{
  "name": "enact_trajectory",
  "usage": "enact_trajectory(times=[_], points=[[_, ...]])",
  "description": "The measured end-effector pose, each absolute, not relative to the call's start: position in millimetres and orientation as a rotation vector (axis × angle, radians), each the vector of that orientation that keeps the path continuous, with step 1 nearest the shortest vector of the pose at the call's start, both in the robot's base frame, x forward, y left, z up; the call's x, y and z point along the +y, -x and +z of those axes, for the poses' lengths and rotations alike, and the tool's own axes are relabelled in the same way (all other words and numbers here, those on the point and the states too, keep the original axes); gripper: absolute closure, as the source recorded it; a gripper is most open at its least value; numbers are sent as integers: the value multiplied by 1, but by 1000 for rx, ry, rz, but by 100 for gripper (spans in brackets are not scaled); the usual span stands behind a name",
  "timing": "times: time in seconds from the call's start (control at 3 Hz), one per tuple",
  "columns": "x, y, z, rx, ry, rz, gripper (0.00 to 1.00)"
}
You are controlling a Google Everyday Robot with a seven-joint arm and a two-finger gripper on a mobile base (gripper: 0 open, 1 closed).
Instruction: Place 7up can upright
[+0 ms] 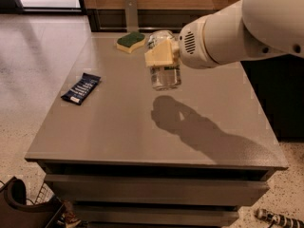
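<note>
The 7up can is a silvery can held upright in the air above the middle of the grey table, its shiny body hanging below the gripper. My gripper with cream-coloured fingers is shut around the can's upper half. The white arm comes in from the upper right. The can's shadow falls on the table just below and to the right of it.
A yellow-green sponge lies at the table's far edge. A dark blue snack packet lies on the left side. A metal post stands behind the table. The tabletop drops off at the front edge; drawers sit underneath.
</note>
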State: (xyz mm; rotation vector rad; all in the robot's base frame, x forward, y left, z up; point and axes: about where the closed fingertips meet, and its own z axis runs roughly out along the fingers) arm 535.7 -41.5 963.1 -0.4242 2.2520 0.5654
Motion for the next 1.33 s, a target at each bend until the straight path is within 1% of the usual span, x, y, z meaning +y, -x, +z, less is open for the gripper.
enact_trajectory(times=[0.33, 0.67, 1.0, 1.33], points=[[-30, -540, 982, 2101, 415, 682, 100], [-2, -528, 995, 1954, 468, 798, 100], [14, -521, 994, 1860, 592, 795, 100], [23, -518, 982, 1778, 721, 748, 100]])
